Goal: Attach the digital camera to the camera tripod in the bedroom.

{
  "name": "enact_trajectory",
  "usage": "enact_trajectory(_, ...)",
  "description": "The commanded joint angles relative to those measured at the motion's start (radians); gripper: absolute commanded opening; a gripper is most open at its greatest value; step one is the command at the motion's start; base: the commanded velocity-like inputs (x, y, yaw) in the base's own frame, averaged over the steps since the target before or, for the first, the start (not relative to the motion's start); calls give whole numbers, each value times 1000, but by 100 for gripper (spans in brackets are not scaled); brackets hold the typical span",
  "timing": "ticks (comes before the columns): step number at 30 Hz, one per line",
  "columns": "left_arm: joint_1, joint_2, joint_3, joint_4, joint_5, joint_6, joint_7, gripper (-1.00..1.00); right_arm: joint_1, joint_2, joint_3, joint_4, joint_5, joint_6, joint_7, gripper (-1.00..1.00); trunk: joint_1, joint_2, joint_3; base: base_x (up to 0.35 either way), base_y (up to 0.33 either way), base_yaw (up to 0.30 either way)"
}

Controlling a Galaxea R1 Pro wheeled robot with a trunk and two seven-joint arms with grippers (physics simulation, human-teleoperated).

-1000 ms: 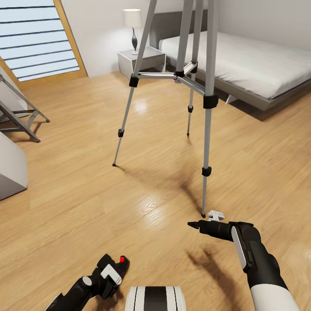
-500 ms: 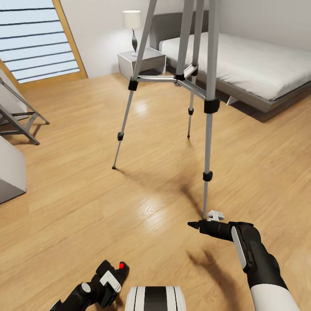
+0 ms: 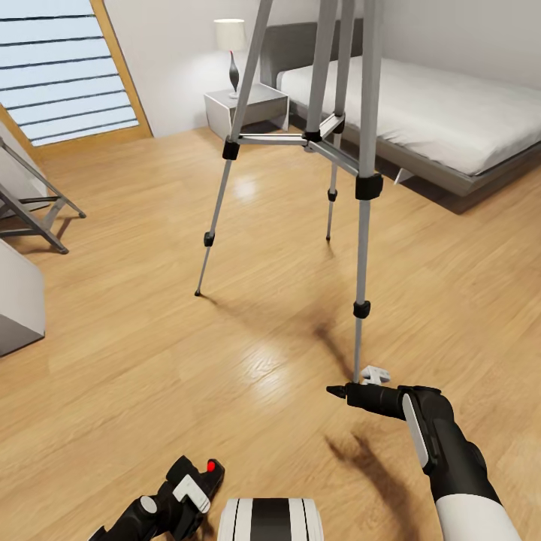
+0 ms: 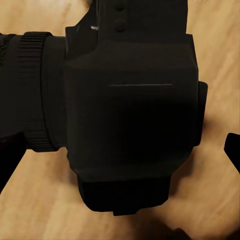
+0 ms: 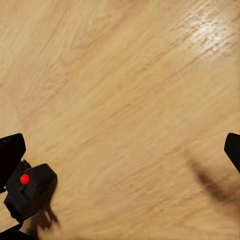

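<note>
The digital camera (image 3: 206,475), black with a red button on top, sits low in the head view with my left gripper (image 3: 188,492) open around it. Its dark body (image 4: 130,115) takes up most of the left wrist view, and it also appears in the right wrist view (image 5: 29,194). The camera tripod (image 3: 364,188) stands ahead on the wood floor on silver legs with black joints; its head is cut off above the frame. My right gripper (image 3: 338,391) hovers open beside the nearest tripod foot, fingertips (image 5: 11,150) wide apart over bare floor.
A grey low bed (image 3: 451,113) lies behind the tripod, with a nightstand (image 3: 248,101) and lamp (image 3: 229,34) next to it. A wood-framed window (image 3: 68,68) is at the far left. A grey folding metal frame (image 3: 30,210) and a white block (image 3: 15,300) stand at the left.
My left gripper with the camera has sunk lower in the head view. The tripod has shifted slightly down the picture, as the view moved. The right arm holds its place.
</note>
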Motion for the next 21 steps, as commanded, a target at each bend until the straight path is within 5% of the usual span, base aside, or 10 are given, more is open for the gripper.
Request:
enact_trajectory(1,-40,0,-6,-5,9,7,5,100,-1,0,-2,-1,5,4,6,100,1,0,-1,1,0,0)
enact_trajectory(9,-40,0,-6,-6,11,8,5,100,-1,0,-2,-1,5,4,7,100,1,0,-1,0,0,0)
enact_trajectory(10,-40,0,-6,-6,11,9,4,-100,-1,0,-2,-1,5,4,7,100,1,0,-1,0,0,0)
enact_trajectory(21,-40,0,-6,-6,11,10,4,-100,-1,0,-2,-1,5,4,6,100,1,0,-1,0,0,0)
